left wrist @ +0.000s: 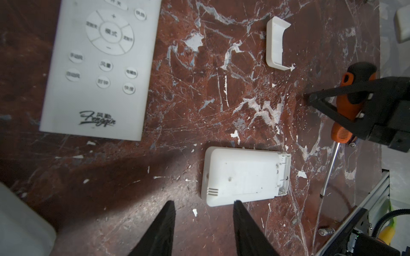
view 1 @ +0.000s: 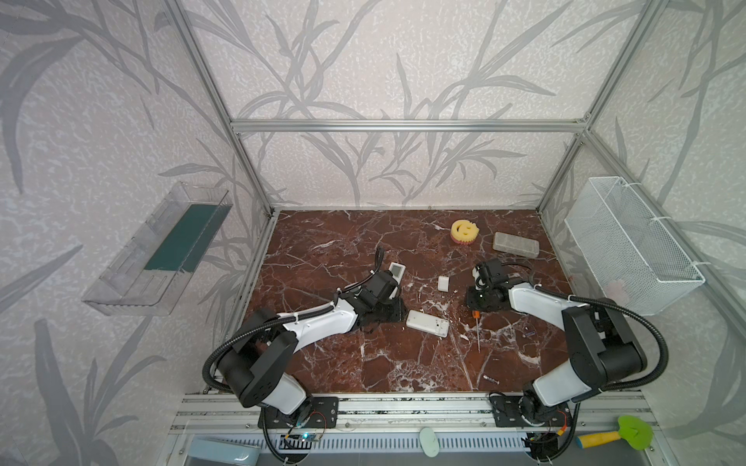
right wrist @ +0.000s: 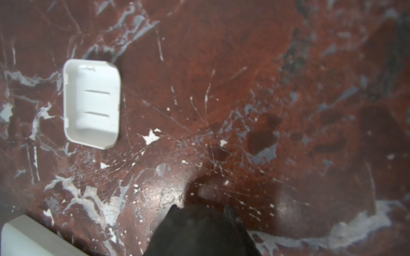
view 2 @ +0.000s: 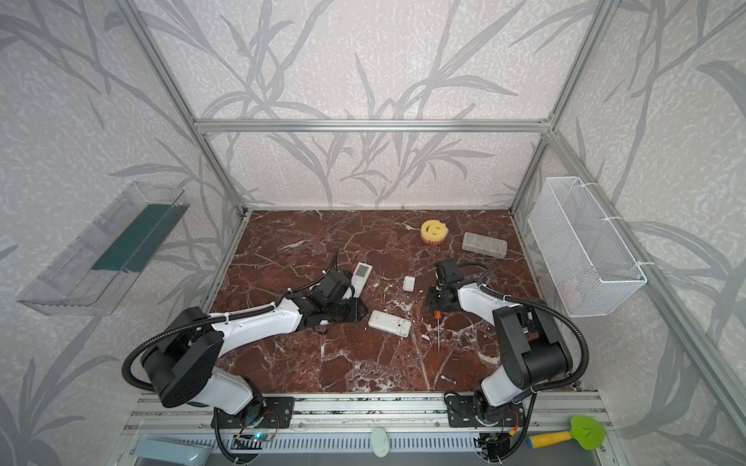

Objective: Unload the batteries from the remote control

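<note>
Your left gripper (left wrist: 204, 205) is hovering released just short of the white remote control (left wrist: 244, 175), which is lying back-up. In the left wrist view its fingers (left wrist: 164, 228) are standing apart with only the marble tabletop (left wrist: 199, 99) showing between them, so it is grasping nothing. In both top views this remote is lying slightly below the centre of the frame, with its opened end pointing toward the right. You cannot tell whether anything is sitting inside that end.

The small white cover (right wrist: 92, 103) is lying hollow side up, apart from the remote and above it in both top views. A second remote (view 1: 396, 274), buttons up, is lying up and left of centre, partly hidden by your left wrist.

Your right gripper (left wrist: 326, 99) is clenching the handle of the orange-handled screwdriver (left wrist: 342, 133), right of the opened remote, with the shaft pointing down the frame in both top views.

One silvery-grey battery (view 1: 489, 379) is lying on the marble at the lower right, near the front edge and well apart from both grippers. A small dark piece (view 1: 529, 333) is lying beside your right arm, too small to identify.
</note>
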Robot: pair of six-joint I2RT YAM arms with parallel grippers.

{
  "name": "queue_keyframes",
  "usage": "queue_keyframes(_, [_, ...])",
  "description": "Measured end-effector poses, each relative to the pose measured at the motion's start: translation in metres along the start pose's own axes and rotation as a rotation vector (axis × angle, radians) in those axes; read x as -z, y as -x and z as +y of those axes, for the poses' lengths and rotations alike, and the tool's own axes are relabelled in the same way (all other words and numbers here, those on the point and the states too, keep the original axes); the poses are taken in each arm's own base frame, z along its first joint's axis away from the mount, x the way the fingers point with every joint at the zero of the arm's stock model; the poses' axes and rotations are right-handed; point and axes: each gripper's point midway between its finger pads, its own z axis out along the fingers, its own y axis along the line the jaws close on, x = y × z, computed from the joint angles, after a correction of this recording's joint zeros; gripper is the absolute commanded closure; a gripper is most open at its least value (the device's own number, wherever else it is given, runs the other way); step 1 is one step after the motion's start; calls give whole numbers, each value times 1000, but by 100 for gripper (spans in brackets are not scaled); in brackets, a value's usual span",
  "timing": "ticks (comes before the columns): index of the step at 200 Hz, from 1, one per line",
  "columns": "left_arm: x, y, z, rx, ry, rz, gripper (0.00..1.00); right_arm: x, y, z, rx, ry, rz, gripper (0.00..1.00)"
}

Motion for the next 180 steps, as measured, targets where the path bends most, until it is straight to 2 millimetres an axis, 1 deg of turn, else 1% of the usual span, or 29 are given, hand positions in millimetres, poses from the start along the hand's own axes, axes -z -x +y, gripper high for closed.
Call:
queue_keyframes(6, [0,-1,1,-3,3,3,55,-1,3,1,-2,1,-2,61])
queue_keyframes(16, [0,-1,2,-7,7,5,55,-3,3,1,-8,-2,3,55])
queue_keyframes(48, [1,0,11,-11,29,12,53,2,2,1,0,-6,4,50])
queue_keyframes(61, [2,1,18,-8,51,15,52,9,3,-1,9,-15,-3,49])
queue_keyframes(74, [5,6,27,-5,92,12,50,21,7,2,28,-17,-26,49])
queue_keyframes(93, [14,22,33,-32,153,-19,42,42,17,10,56,-1,-78,49])
queue_keyframes(116, [27,57,25,-115,189,-97,26,65,27,30,109,40,-153,48])
queue_keyframes(135, [29,82,16,-190,220,-131,22,75,24,49,157,80,-179,48])
queue_keyframes(155, [15,104,14,-247,284,-119,19,75,16,72,203,130,-177,48])
queue_keyframes(168, [1,113,18,-271,341,-85,17,72,10,89,224,174,-166,48])
queue_keyframes(180, [-14,118,25,-290,398,-44,16,65,3,104,242,213,-147,48])
